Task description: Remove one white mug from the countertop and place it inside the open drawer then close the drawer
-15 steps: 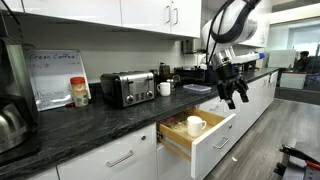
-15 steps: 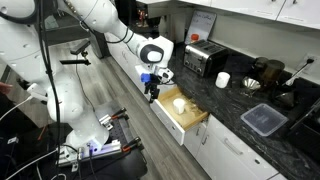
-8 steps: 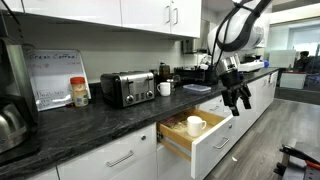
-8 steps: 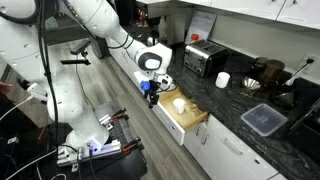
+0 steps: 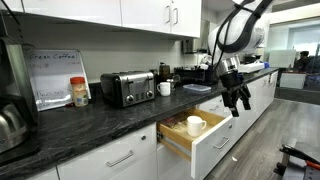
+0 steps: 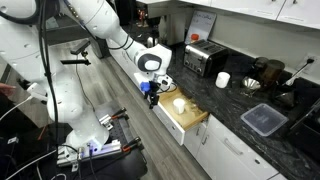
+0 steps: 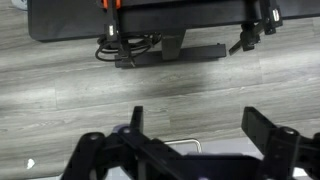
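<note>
One white mug (image 5: 195,125) sits inside the open drawer (image 5: 212,140); it shows in both exterior views (image 6: 179,104). A second white mug (image 5: 165,88) stands on the dark countertop (image 5: 95,118) beside the toaster, also seen in the other exterior view (image 6: 222,80). My gripper (image 5: 240,98) hangs in front of the drawer's white front, near its silver bar handle (image 7: 178,146). In the wrist view the fingers (image 7: 195,125) are spread wide apart with nothing between them, above grey wood floor.
A silver toaster (image 5: 127,88), a jar (image 5: 79,92) and a whiteboard sign stand on the countertop. A clear lidded container (image 6: 261,119) lies at the counter's end. A black equipment base (image 7: 150,20) stands on the floor. A kettle (image 5: 10,122) is at the near corner.
The gripper has moved down slightly just in front of the drawer's face, then stayed still for the last half second.
</note>
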Controlling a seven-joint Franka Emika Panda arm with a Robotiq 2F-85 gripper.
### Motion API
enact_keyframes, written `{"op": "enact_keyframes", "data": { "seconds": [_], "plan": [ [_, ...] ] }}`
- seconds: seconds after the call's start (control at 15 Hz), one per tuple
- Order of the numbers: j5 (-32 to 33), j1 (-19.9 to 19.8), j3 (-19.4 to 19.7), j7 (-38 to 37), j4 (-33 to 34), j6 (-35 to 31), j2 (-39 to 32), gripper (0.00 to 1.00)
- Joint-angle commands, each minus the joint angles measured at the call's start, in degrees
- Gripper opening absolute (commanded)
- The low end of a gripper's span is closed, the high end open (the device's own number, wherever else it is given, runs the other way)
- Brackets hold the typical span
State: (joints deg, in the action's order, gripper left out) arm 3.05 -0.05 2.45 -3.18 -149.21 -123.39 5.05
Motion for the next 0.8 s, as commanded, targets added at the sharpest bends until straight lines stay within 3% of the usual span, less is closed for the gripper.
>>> {"op": "enact_keyframes", "data": {
  "seconds": [0.0, 0.73],
  "plan": [
    [-0.06, -0.51, -0.54, 0.05, 0.06, 0.07, -0.02, 1.0],
    [1.52, -0.77, -0.35, 0.93, -0.75, -4.37, -2.39, 1.0]
  ]
}}
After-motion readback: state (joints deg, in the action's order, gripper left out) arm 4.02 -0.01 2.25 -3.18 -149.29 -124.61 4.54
